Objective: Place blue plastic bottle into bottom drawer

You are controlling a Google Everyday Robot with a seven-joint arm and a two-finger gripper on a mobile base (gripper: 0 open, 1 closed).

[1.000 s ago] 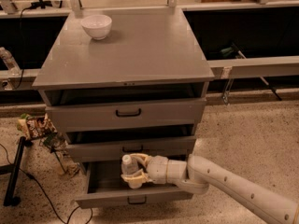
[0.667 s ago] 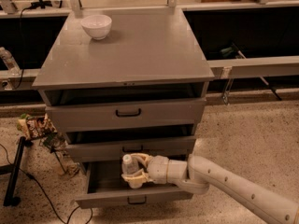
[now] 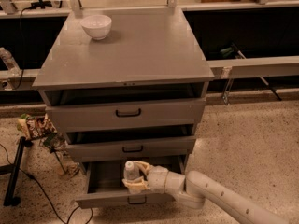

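Observation:
The bottom drawer of the grey cabinet is pulled open, its front with a small black handle facing me. My gripper reaches in from the lower right over the open drawer and is shut on the blue plastic bottle. The bottle stands upright, its white cap on top. Its lower part is hidden by the fingers and the drawer front.
A white bowl sits at the back left of the cabinet top. The top drawer and middle drawer are partly open above the gripper. Snack bags and cables lie on the floor to the left. A small clear bottle stands at far left.

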